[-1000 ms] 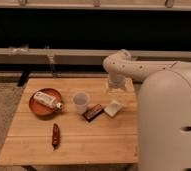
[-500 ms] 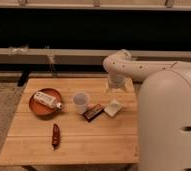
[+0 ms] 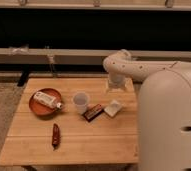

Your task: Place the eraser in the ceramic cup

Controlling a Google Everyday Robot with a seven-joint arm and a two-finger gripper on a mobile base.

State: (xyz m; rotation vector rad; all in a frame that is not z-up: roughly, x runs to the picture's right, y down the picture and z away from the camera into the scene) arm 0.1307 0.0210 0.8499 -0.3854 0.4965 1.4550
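Observation:
The small white ceramic cup (image 3: 80,102) stands upright near the middle of the wooden table (image 3: 89,142). A small white block, which looks like the eraser (image 3: 113,107), lies on the table to the right of the cup. A dark brown bar (image 3: 93,112) lies between them. My gripper (image 3: 115,90) hangs from the white arm (image 3: 120,65) at the table's far right. It is just behind and above the eraser and apart from the cup.
A reddish-brown round plate (image 3: 39,106) with a white tube (image 3: 47,99) on it sits at the left. A small red object (image 3: 55,136) lies near the front left. My white body (image 3: 171,120) fills the right side. A dark bench runs behind the table.

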